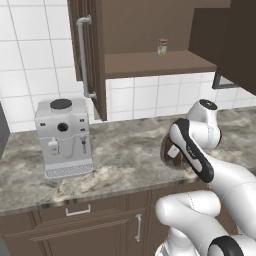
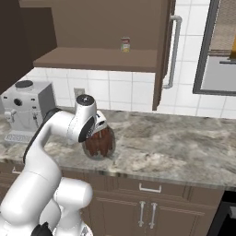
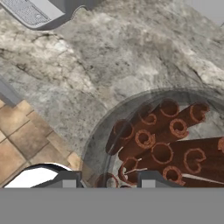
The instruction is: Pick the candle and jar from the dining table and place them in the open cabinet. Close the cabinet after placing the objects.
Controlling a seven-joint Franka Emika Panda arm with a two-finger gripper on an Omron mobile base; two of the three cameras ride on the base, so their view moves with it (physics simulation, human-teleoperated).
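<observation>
My gripper (image 2: 95, 132) is shut on the jar (image 2: 99, 144), a squat clear glass jar of reddish-brown sticks held tilted just above the marble counter (image 2: 175, 147), near its front edge. In the hand view the jar (image 3: 162, 148) lies right under my gripper (image 3: 109, 183), with brown rolled sticks showing through its clear top. From the left base view the jar (image 1: 171, 150) peeks out behind my wrist. The candle (image 1: 162, 46) stands small and yellow on the shelf of the open cabinet (image 1: 150, 65), up and behind the jar; it shows again as the candle (image 2: 125, 44) in the cabinet (image 2: 97, 59). The dining table is out of view.
A silver coffee machine (image 1: 62, 137) stands on the counter to the left. The cabinet doors (image 1: 90, 55) (image 2: 163, 50) hang open on either side, long silver handles facing out. Drawers and doors (image 2: 147, 203) run under the counter. Tiled floor (image 3: 26, 140) shows past the counter edge.
</observation>
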